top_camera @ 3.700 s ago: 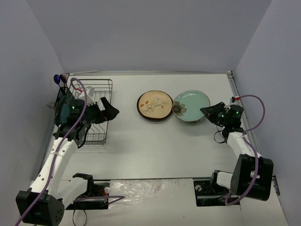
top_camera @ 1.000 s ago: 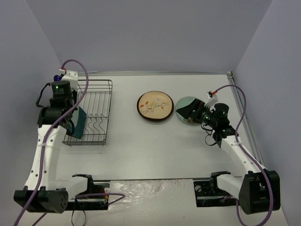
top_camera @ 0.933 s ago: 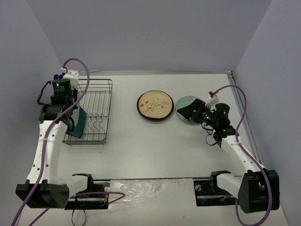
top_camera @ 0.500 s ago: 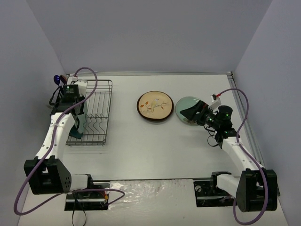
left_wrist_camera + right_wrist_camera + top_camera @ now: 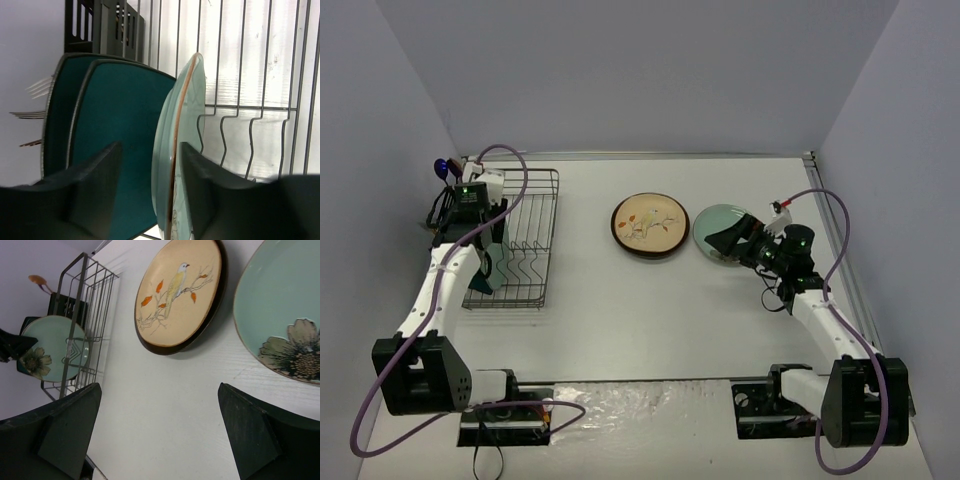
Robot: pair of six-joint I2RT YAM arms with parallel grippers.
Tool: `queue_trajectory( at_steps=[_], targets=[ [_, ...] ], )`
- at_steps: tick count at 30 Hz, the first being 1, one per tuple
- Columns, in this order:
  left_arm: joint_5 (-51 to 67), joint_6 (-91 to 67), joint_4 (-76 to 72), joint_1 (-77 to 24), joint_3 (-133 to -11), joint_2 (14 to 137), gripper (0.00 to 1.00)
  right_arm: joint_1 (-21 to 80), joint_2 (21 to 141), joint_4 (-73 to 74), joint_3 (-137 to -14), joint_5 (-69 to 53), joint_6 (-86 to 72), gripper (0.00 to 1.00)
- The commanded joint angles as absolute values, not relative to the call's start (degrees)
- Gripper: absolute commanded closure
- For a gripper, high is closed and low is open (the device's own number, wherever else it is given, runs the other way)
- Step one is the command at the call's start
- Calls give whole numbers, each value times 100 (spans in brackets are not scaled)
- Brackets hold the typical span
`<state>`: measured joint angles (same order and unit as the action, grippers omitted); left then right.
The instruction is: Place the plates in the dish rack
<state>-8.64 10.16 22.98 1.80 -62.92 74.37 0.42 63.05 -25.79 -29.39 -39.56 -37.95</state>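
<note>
In the grey wire dish rack (image 5: 525, 235) (image 5: 240, 107) two dark teal plates (image 5: 120, 140) stand on edge at the left end. A pale mint plate (image 5: 182, 150) with a brown rim line stands upright beside them. My left gripper (image 5: 490, 245) (image 5: 150, 150) is open, its fingers astride the mint plate's rim, the left one well off it. On the table lie a cream bird-painted plate (image 5: 649, 225) (image 5: 177, 290) with a dark brown rim and a mint flower plate (image 5: 720, 228) (image 5: 285, 315). My right gripper (image 5: 725, 238) (image 5: 159, 387) is open and empty, well above the table by the mint plate's near edge.
A black cutlery caddy (image 5: 107, 25) hangs on the rack's far left side. The rack's slots to the right of the standing plates hold nothing. Grey walls close in the table at the left, back and right.
</note>
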Motion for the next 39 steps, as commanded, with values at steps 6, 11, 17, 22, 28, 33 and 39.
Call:
queue_trajectory(
  at_steps=[6, 11, 17, 22, 28, 33, 39],
  targets=[
    [-954, 794, 1983, 211, -6601, 6731, 19, -258, 6114, -1558, -3338, -2219, -3368, 1],
    [-1167, 763, 1951, 211, -6620, 6460, 12, -440, 6210, -1327, -3375, -1632, -3381, 1],
    [-647, 359, 1972, 202, -6551, 6079, 9, -686, 6551, -1318, -3393, -1529, -3496, 2],
    [-17, -402, 2010, 187, -6391, 5321, 3, -962, 6962, -1444, -3366, -1469, -3595, 2],
    [388, -720, 1900, 76, -5906, 4696, 3, -1157, 7337, -1875, -3311, -1629, -3748, 3],
    [887, -993, 1648, 62, -5502, 4614, 3, -1455, 7909, -2496, -3185, -1952, -4002, 5],
    [1204, -1176, 1436, 62, -5068, 4624, 3, -1485, 8645, -3154, -3142, -2081, -3997, 6]
  ],
)
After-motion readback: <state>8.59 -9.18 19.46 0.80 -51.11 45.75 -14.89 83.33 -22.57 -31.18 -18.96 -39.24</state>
